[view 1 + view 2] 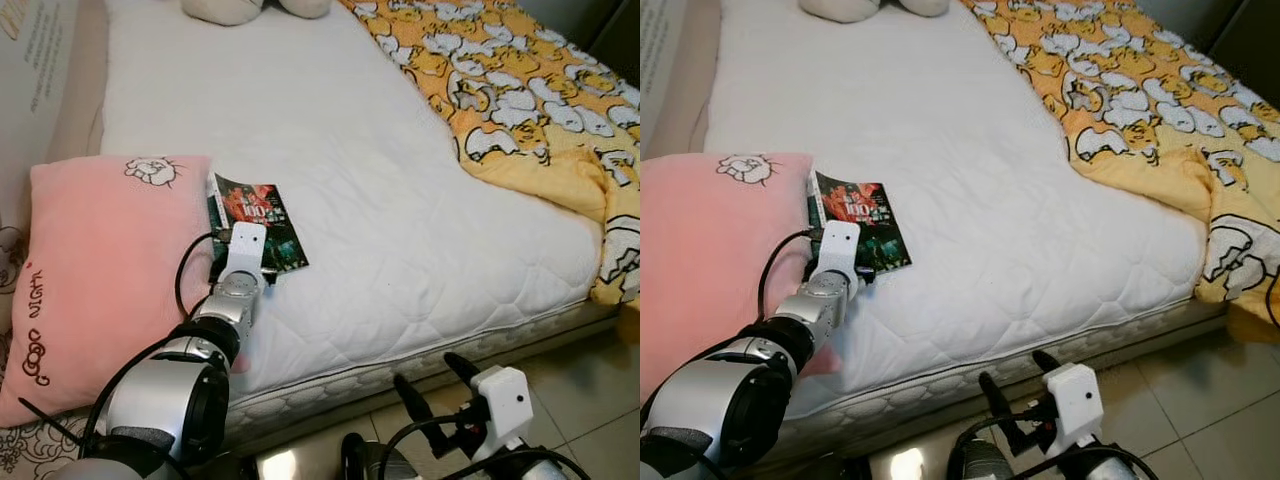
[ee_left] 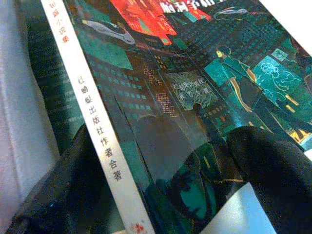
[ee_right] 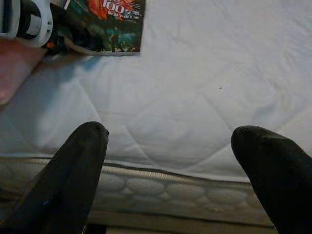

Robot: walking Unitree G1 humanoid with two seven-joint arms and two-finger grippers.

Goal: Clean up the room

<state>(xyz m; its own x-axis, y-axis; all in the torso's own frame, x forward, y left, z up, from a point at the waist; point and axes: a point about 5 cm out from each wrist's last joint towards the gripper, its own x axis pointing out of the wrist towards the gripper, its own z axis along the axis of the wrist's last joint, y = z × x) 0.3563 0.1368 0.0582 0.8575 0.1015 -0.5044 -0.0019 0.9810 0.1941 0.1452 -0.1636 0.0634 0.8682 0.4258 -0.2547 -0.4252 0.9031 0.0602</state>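
A dark paperback book (image 1: 258, 218) with a red and teal cover lies flat on the white mattress (image 1: 330, 120), right against a pink pillow (image 1: 100, 270). My left gripper (image 1: 236, 250) reaches over the pillow's edge to the book's near corner. In the left wrist view its two black fingers (image 2: 273, 165) stand apart, one by the spine and one over the cover (image 2: 170, 97), so the gripper is open. My right gripper (image 1: 432, 380) hangs open, low in front of the bed, holding nothing and facing the mattress side (image 3: 161, 190).
A yellow duvet (image 1: 520, 90) with a cartoon print covers the bed's right side and spills over its front corner. Plush toys (image 1: 250, 8) rest at the head of the bed. Tiled floor (image 1: 590, 400) runs along the bed's front.
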